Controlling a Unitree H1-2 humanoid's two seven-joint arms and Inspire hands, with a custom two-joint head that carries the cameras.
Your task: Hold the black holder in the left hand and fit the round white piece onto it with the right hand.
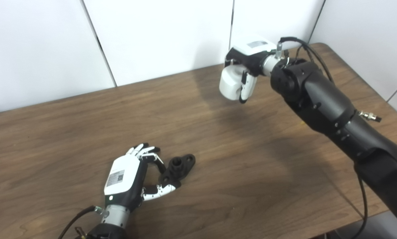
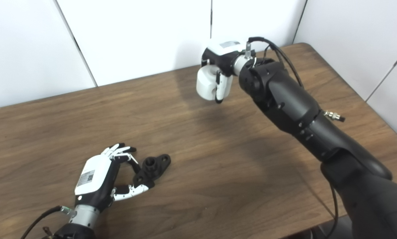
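Note:
The black holder lies flat on the wooden table, near the front left. My left hand rests on the table just left of it. Its forefinger and thumb are closed on the holder's near end. The round white piece is off the table at the back, right of centre. My right hand is shut on it, with fingers wrapped over its side. In the right eye view the holder and white piece are far apart.
White wall panels stand right behind the table's back edge. The table's right edge and front right corner are close to my right arm. A cable trails from my left wrist.

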